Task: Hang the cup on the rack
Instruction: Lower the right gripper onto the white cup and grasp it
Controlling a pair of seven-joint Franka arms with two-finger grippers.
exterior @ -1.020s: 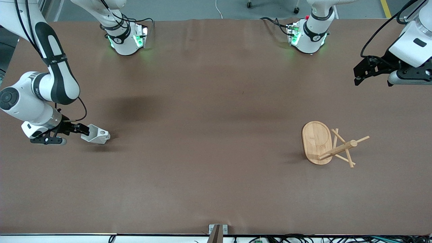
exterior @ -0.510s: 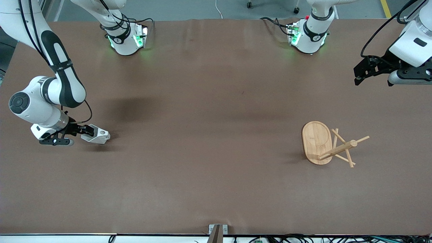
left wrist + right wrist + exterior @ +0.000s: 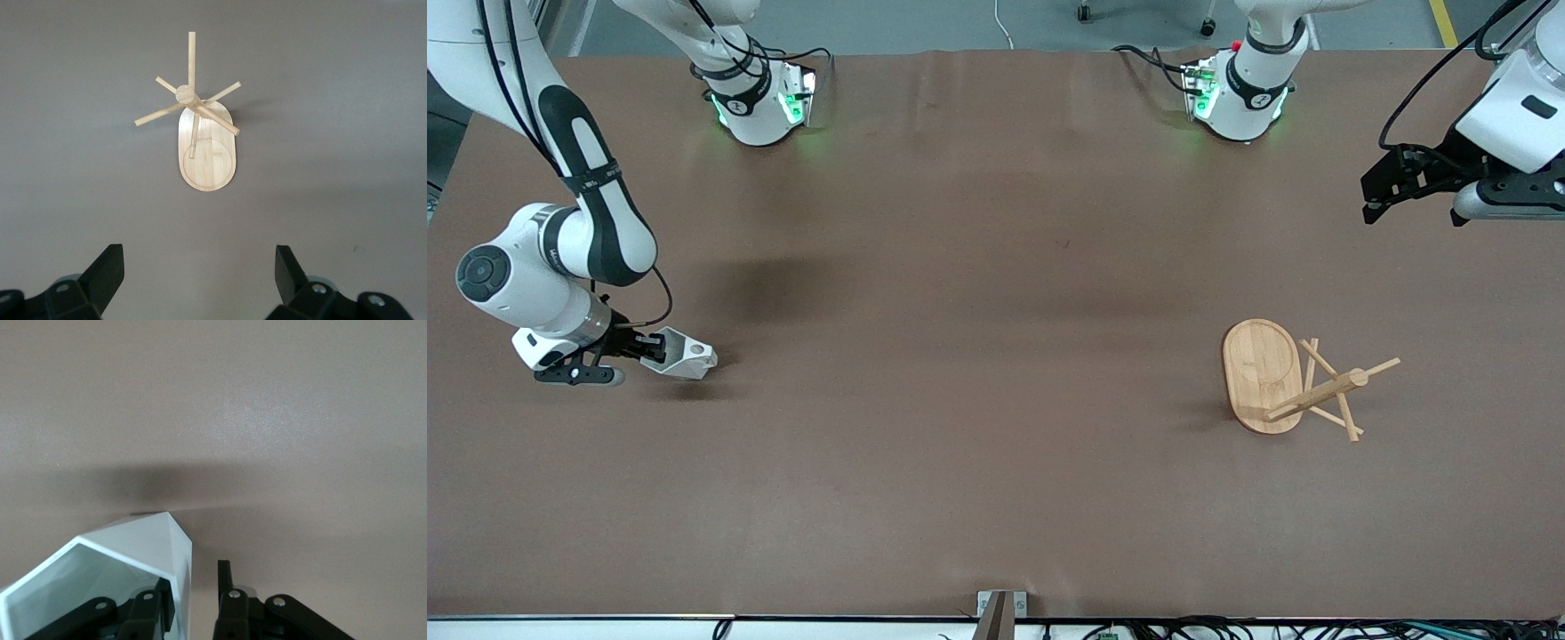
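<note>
The cup lay tipped, well apart from the rack; right gripper was closing on its wall; left gripper waited over the table, jaws wide and empty.

The cup lies on the table toward the right arm's end, apparently tipped; the rack stands well apart, toward the left arm's end.

Cup looked smooth, semi-matt white; rack pale grained wood; table covering matt brown.
</note>
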